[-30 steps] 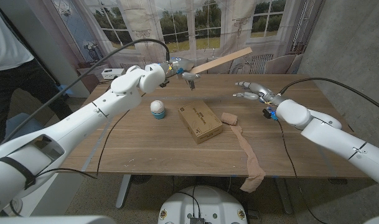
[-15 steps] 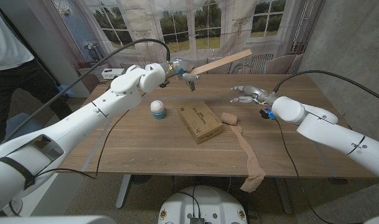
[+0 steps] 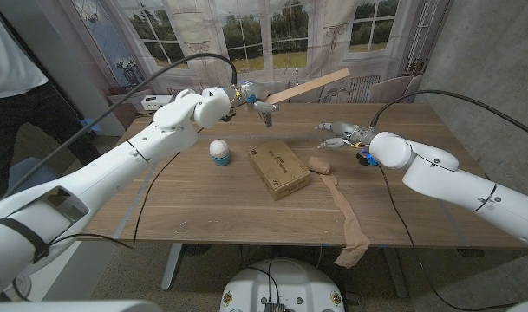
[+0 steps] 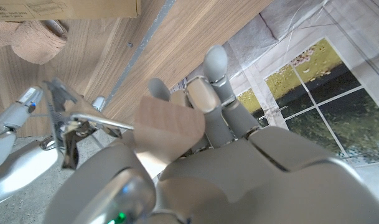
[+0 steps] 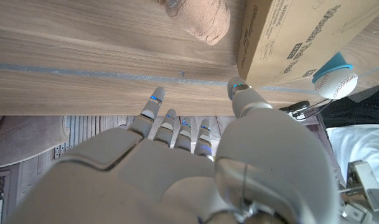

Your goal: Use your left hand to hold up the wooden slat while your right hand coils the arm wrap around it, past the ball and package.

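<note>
My left hand [image 3: 249,98] grips one end of the pale wooden slat [image 3: 309,85] and holds it tilted in the air over the table's far side. In the left wrist view the slat's end [image 4: 168,122] sits between my left hand's fingers [image 4: 215,68]. The beige arm wrap lies on the table, its rolled end [image 3: 319,163] beside the cardboard package [image 3: 279,170] and its tail [image 3: 346,221] trailing over the front edge. A white ball [image 3: 219,152] stands left of the package. My right hand [image 3: 336,134] hovers open just behind the roll [image 5: 201,18], fingers spread.
A person [image 3: 12,78] stands at the far left beside the table [image 3: 203,208]. A small white box [image 3: 154,102] sits at the table's back left corner. Black cables [image 3: 402,217] run along both arms, and chairs and windows lie behind the table.
My right hand has moved left and slightly nearer, closing on the wrap's rolled end. The left hand and slat stay where they were.
</note>
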Robot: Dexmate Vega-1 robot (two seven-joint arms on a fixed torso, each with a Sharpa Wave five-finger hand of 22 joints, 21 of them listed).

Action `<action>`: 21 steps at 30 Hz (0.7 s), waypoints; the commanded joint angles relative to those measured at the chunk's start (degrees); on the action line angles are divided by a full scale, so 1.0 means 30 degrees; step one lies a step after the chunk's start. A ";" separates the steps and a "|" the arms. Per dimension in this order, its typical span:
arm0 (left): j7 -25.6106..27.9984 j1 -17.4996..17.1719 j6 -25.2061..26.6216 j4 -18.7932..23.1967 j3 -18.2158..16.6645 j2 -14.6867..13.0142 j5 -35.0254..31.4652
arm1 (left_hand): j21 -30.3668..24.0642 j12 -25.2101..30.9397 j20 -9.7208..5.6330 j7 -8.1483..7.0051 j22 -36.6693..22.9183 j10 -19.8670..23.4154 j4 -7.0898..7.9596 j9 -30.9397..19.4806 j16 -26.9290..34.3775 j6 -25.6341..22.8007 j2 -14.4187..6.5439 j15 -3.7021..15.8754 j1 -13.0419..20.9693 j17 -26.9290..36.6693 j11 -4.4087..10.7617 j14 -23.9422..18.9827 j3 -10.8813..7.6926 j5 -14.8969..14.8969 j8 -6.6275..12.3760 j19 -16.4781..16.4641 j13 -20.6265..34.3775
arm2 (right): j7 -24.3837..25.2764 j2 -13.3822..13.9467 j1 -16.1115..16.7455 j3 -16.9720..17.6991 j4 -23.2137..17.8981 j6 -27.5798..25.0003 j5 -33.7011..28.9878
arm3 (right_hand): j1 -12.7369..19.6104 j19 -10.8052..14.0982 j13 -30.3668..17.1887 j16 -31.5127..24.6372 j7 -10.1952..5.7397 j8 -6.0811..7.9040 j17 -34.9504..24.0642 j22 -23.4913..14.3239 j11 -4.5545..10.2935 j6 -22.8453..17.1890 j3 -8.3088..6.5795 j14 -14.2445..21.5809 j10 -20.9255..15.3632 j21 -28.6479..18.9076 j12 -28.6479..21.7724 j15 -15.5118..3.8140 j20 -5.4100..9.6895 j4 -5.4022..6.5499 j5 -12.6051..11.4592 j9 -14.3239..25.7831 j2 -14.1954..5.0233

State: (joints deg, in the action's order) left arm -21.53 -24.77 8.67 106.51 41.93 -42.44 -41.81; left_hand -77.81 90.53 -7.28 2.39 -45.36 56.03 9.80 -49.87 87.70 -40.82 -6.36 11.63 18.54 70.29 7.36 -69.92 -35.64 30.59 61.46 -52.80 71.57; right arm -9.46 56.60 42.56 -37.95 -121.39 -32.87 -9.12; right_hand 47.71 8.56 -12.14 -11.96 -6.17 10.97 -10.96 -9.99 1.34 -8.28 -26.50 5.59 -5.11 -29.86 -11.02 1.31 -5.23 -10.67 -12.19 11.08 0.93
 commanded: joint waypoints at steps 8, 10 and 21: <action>0.0097 0.0181 -0.0258 -0.0383 0.0069 0.0096 0.0175 | -0.0236 0.0052 -0.0138 0.0495 0.0133 0.0007 0.0034 0.0160 0.0177 -0.0223 -0.0226 0.0042 -0.0155 0.0049 0.0115 0.0077 -0.0345 -0.0154 0.0409 -0.0009 0.0030 | -0.2856 -0.1076 -0.2322 -0.3004 -0.0237 -0.2839 -0.3978 | 0.1120 0.0007 -0.0104 0.0009 -0.1140 -0.0022 -0.0136 -0.0077 0.0493 0.0645 -0.0213 -0.0213 0.0592 0.0253 0.0001 -0.0404 0.0070 0.0147 -0.0092 0.0097 -0.0014; 0.0107 0.0193 -0.0279 -0.0405 0.0076 0.0101 0.0191 | -0.0279 0.0048 -0.0138 0.0462 0.0100 -0.0008 0.0032 0.0187 0.0176 -0.0211 -0.0225 0.0040 -0.0168 0.0049 0.0125 0.0083 -0.0363 -0.0165 0.0434 0.0000 0.0030 | -0.3208 -0.1232 -0.2542 -0.3253 -0.0115 -0.3050 -0.4267 | 0.1209 0.0001 -0.0107 0.0011 -0.1294 0.0020 -0.0146 -0.0078 0.0488 0.0587 -0.0208 -0.0259 0.0615 0.0284 -0.0014 -0.0436 0.0073 0.0168 -0.0089 0.0100 -0.0020; 0.0166 0.0215 -0.0307 -0.0400 0.0121 0.0106 0.0133 | -0.0351 0.0063 -0.0142 0.0497 0.0154 0.0022 0.0031 0.0297 0.0178 -0.0159 -0.0209 0.0039 -0.0237 0.0049 0.0097 0.0096 -0.0442 -0.0211 0.0565 0.0016 0.0029 | -0.5101 -0.1830 -0.3540 -0.4284 0.0525 -0.3978 -0.5161 | 0.1321 0.0046 -0.0121 0.0012 -0.1360 0.0034 -0.0169 -0.0082 0.0430 0.0645 -0.0138 -0.0366 0.0731 0.0336 -0.0028 -0.0389 0.0096 0.0247 -0.0067 0.0110 0.0017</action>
State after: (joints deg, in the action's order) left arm -21.39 -24.26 8.00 105.49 42.16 -42.21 -41.35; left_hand -78.48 90.50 -7.28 2.40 -44.83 55.97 9.35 -49.04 88.04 -40.81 -6.36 11.67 18.53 70.29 7.38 -69.88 -36.10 30.08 62.73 -52.80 71.56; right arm -19.05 53.11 35.57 -46.84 -121.54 -41.44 -20.95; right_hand 51.56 8.56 -12.41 -11.96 -9.55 10.97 -11.34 -9.99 2.67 -6.54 -26.96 4.47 -3.15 -28.98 -11.03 0.19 -5.24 -10.21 -12.19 11.35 0.50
